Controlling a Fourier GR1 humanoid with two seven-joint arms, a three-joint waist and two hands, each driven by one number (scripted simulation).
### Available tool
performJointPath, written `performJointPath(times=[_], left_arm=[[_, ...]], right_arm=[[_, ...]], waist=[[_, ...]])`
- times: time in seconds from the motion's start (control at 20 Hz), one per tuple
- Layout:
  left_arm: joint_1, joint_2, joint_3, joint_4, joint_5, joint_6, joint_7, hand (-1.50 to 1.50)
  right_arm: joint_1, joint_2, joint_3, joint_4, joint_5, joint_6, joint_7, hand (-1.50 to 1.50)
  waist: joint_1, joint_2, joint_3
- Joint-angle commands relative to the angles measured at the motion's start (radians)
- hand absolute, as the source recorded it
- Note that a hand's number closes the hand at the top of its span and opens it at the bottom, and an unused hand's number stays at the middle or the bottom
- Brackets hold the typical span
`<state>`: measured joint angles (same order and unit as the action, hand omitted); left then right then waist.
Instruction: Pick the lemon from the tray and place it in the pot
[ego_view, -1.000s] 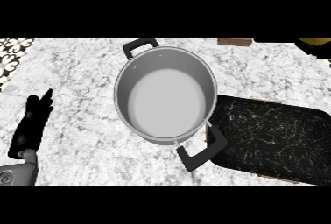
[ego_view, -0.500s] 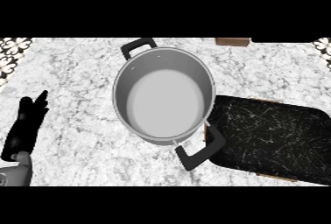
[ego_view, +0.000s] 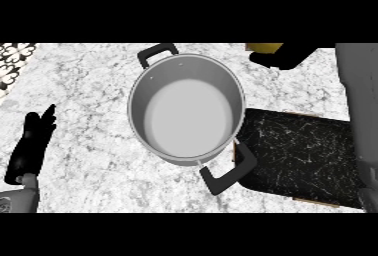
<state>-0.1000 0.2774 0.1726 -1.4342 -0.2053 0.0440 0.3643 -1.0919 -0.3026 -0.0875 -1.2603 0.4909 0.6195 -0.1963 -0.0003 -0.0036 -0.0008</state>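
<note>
I see the lemon (ego_view: 263, 47) at the top edge, under my right hand (ego_view: 284, 56), whose fingers curl over it | beyond the pot (ego_view: 186, 108) | tray (ego_view: 310, 155) right | left hand (ego_view: 33, 142) relaxed, lower left

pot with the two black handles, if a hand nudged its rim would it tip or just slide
Probably slide rather than tip: the pot looks wide and low, sitting flat on the marble counter. It looks like stiff metal, so it likely won't flex. One handle overhangs the dark tray, so a push that way might bump it.
</note>
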Motion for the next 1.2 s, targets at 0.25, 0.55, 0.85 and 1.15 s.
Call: performJointPath(times=[0.25, 0.55, 0.85, 1.15], left_arm=[[-0.011, 0.012, 0.015, -0.015, 0.003, -0.012, 0.017, 0.0], [0.008, -0.002, 0.009, -0.042, 0.017, -0.029, 0.022, 0.0], [0.016, 0.016, 0.025, 0.002, 0.015, -0.04, -0.025, 0.0], [0.013, 0.016, 0.03, -0.021, 0.024, -0.045, -0.009, 0.0]], right_arm=[[0.026, 0.179, 0.14, 0.003, 0.048, 0.022, 0.165, 1.5], [0.104, 0.256, 0.169, 0.1, 0.05, 0.017, 0.17, -1.5], [0.132, 0.301, 0.14, 0.15, -0.205, -0.138, 0.232, -1.5], [0.079, 0.298, -0.075, 0.241, -0.303, -0.216, 0.206, -1.5]], waist=[[0.005, 0.001, 0.0], [0.006, 0.003, 0.0], [0.024, 0.004, 0.0], [0.017, 0.007, 0.001]])
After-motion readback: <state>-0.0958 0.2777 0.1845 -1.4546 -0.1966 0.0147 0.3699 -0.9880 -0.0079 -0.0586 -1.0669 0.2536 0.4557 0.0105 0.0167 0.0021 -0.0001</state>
